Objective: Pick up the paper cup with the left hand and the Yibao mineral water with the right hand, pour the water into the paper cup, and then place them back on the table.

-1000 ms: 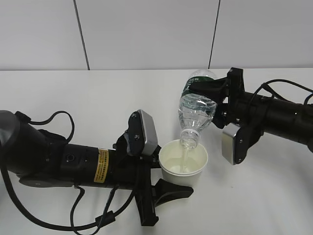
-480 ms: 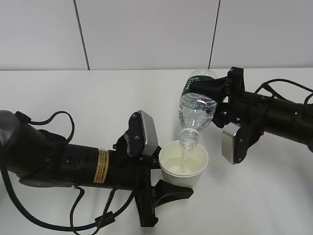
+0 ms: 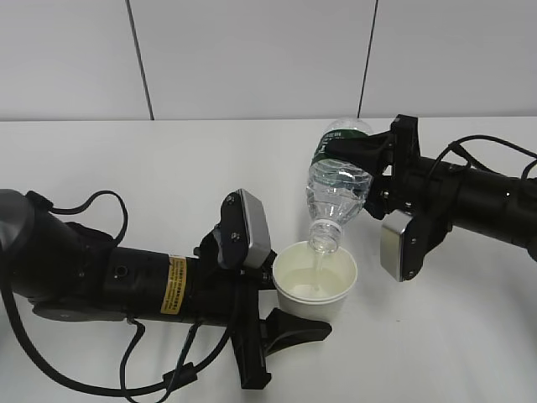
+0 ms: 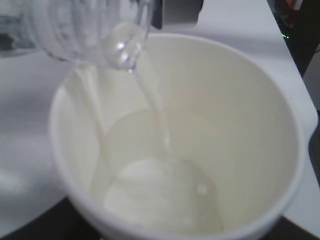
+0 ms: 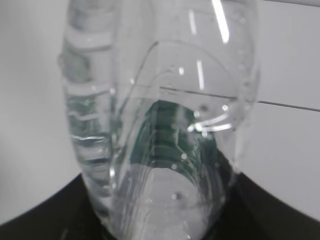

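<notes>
Exterior view | Yibao mineral water (image 3: 337, 191) inverted, mouth down over paper cup (image 3: 315, 282) | both claws gripping

The right wrist view is almost filled by the Yibao mineral water (image 5: 160, 125), seen so close that its clear ribbed plastic is blurred. Horizontal ribs are seen down its left side, bright streaks of reflected light near the top, and a dark green patch through the plastic at the middle. A dark curved shape is seen along the bottom edge on both sides of the bottle, and a pale surface crossed by one thin dark line lies behind at the right.
</notes>
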`<state>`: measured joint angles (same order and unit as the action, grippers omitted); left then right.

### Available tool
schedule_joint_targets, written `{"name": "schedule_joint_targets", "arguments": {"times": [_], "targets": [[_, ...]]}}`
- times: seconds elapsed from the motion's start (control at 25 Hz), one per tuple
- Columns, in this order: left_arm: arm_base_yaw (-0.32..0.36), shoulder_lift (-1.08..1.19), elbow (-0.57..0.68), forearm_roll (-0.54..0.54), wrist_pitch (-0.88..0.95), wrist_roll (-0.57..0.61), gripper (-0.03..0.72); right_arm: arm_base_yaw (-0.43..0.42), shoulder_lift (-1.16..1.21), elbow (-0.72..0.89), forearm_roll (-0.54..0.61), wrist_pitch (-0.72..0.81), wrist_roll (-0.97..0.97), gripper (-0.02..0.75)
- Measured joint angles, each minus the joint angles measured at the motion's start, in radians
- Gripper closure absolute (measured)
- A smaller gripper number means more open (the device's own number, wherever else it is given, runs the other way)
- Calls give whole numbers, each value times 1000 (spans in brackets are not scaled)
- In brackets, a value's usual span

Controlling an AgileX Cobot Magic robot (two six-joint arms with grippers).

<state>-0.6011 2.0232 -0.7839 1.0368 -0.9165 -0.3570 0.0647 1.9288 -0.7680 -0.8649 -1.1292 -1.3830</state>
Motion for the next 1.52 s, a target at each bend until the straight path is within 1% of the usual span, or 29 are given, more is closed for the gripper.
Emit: {"name": "schedule_joint_targets", "arguments": {"times": [0.24,0.36,0.56,0.8,0.92,1.0,1.12,1.2,1.28,1.44,1.52], "targets": [[0,0,0,0,0,0,265,0,0,0,0,0,-4,358],[0,0,0,0,0,0,265,0,0,0,19,0,12,358],[0,0,0,0,0,0,265,0,0,0,61,0,125,358],[0,0,0,-24,0,0,265,0,0,0,63,0,297,358],[1,0,0,-69,-1,4,265,0,0,0,63,0,416,358],[4,1,0,-91,-3,12,265,0,0,0,63,0,540,358],[9,1,0,-102,-3,20,265,0,0,0,67,0,796,358],[10,1,0,-114,-3,20,265,0,0,0,79,0,904,358],[11,1,0,-128,-3,20,265,0,0,0,104,0,990,358],[20,1,0,-150,-22,24,265,0,0,0,196,0,1161,358],[20,1,0,-173,-39,42,265,0,0,0,218,0,1256,358]]}}
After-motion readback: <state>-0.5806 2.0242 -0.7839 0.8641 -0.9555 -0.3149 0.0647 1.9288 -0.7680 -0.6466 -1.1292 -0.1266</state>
